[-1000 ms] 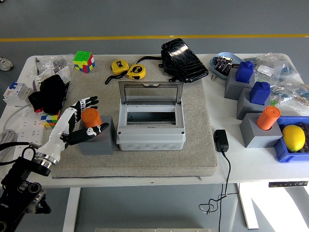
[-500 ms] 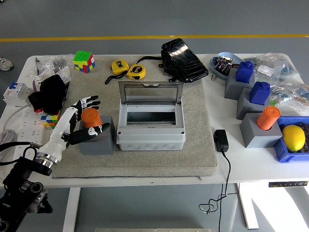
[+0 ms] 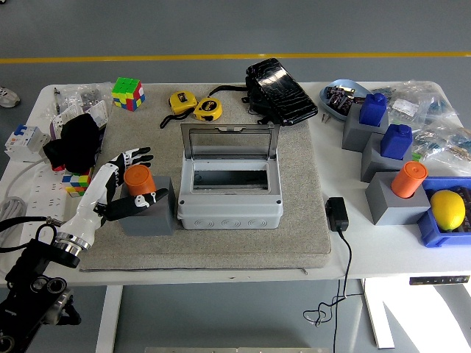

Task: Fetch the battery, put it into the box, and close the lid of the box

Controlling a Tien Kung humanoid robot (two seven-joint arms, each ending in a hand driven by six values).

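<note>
Here, the box (image 3: 229,186) is sitting at the middle of a grey mat (image 3: 294,228), and every place below is being taken from it. Its lid (image 3: 229,141) is standing open and upright along its far edge, leaving the dark inside showing.

Just left of the box, an orange battery (image 3: 137,179) is standing upright in a grey holder (image 3: 151,213) that is touching or nearly touching the box's left wall. The left hand (image 3: 121,184) is reaching in from the lower left of the box; its fingers are spreading past the battery's far side and its thumb is lying along the near side, but they are not closing on the battery, so the hand is holding nothing.

Beyond the box, two yellow tape measures (image 3: 195,104) and a black pouch (image 3: 280,92) are lying on the table (image 3: 221,268). Far left of the box, a colour cube (image 3: 127,93) and a black cloth (image 3: 76,142) are resting near the table's edge.

Right of the box, a black adapter (image 3: 337,213) is lying just off the mat. Further right, two blue blocks (image 3: 385,125) are sitting on grey stands, a second orange battery (image 3: 408,179) is standing in its own holder, and a lemon (image 3: 447,209) is lying in a blue tray (image 3: 433,234).
</note>
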